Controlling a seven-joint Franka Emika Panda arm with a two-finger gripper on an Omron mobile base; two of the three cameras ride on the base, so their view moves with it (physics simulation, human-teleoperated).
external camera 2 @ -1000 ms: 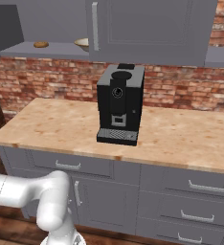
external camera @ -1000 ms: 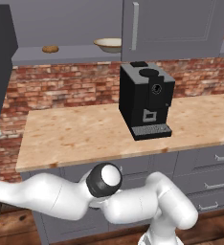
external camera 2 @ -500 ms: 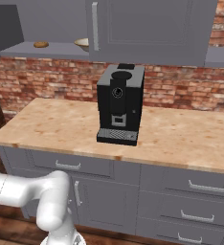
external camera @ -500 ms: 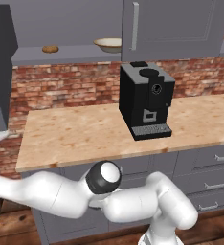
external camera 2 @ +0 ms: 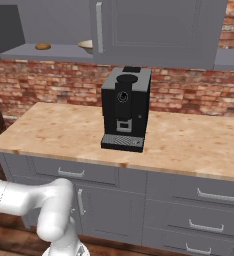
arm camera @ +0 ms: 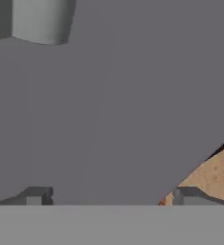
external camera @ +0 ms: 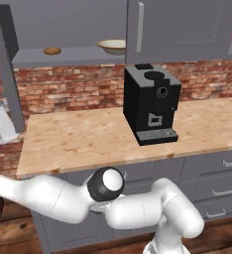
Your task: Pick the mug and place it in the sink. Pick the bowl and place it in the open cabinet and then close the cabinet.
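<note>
Bowl on the cabinet shelf — door open

The bowl [external camera: 113, 46] sits on the cabinet [external camera: 63, 55] shelf, at 3 o'clock of a brown lump [external camera: 52, 50]; the gripper [arm camera: 109, 196] faces a flat grey panel [arm camera: 109, 105] — jaws spread wide, nothing between them.

The pale speckled wooden counter [external camera: 88, 139] looks smooth and matt. The rough red brick wall [external camera 2: 49, 85] backs a glossy black plastic coffee machine [external camera: 150, 104]. The flat grey upper cabinet [external camera: 182, 25] is matt, with a silver metal bar handle [external camera: 140, 27].
</note>
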